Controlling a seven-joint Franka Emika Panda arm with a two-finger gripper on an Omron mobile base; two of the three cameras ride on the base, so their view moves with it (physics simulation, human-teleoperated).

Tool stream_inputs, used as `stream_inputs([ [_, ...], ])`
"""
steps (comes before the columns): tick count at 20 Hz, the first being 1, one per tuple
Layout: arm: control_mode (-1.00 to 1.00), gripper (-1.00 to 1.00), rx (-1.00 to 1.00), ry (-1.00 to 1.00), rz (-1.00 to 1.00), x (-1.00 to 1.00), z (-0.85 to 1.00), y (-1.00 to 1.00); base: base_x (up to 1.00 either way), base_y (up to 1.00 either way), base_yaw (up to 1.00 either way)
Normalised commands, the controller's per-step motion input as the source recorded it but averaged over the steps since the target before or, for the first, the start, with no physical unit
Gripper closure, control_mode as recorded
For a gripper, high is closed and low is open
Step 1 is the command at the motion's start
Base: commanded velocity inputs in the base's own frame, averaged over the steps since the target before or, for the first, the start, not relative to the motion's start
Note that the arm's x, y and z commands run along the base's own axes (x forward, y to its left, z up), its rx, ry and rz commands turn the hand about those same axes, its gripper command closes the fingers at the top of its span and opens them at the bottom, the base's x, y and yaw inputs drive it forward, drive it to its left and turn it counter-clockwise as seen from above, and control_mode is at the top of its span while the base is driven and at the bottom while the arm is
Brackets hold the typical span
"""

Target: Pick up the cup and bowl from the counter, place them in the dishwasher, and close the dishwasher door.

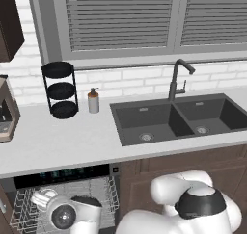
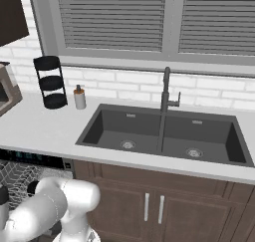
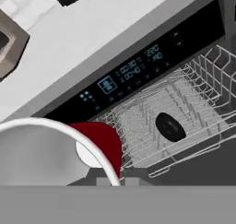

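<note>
In the hand view the red cup (image 3: pixel 107 142) with its white inside hangs close before my gripper (image 3: pixel 116 180). Its wall runs down between the two nearly closed tips, so the gripper looks shut on the cup. Beyond it the black bowl (image 3: pixel 170 127) lies in the dishwasher's white wire rack (image 3: pixel 203 80), under the black control strip (image 3: pixel 138 68) with its small lights. A dark grey surface below the rack appears to be the lowered dishwasher door (image 3: pixel 203 170). In the left base view my wrist (image 1: pixel 62 214) is down over the pulled-out rack (image 1: pixel 19 209), under the light counter (image 1: pixel 72 141).
On the counter stand a black three-tier stand (image 1: pixel 61 89), a grey soap dispenser (image 1: pixel 93 101) and a coffee machine (image 1: pixel 6 110) at the far left. The dark double sink (image 1: pixel 178 117) with its faucet (image 1: pixel 176 79) lies to the right. Brown cabinet doors (image 2: pixel 149 206) are under the sink.
</note>
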Motion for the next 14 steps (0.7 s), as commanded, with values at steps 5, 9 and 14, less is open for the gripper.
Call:
stream_inputs([
  [5, -1.0, 1.0, -0.01, 0.63, 0.0, 0.29, 0.05, -0.2, 0.0, 0.0, 0.0],
  [9, -1.0, 1.0, 0.0, 0.26, 0.01, 0.17, -0.17, -0.32, 0.0, 0.0, 0.0],
  [14, -1.0, 1.0, 0.0, 0.01, 0.0, 0.01, -0.36, -0.2, 0.0, 0.0, 0.0],
])
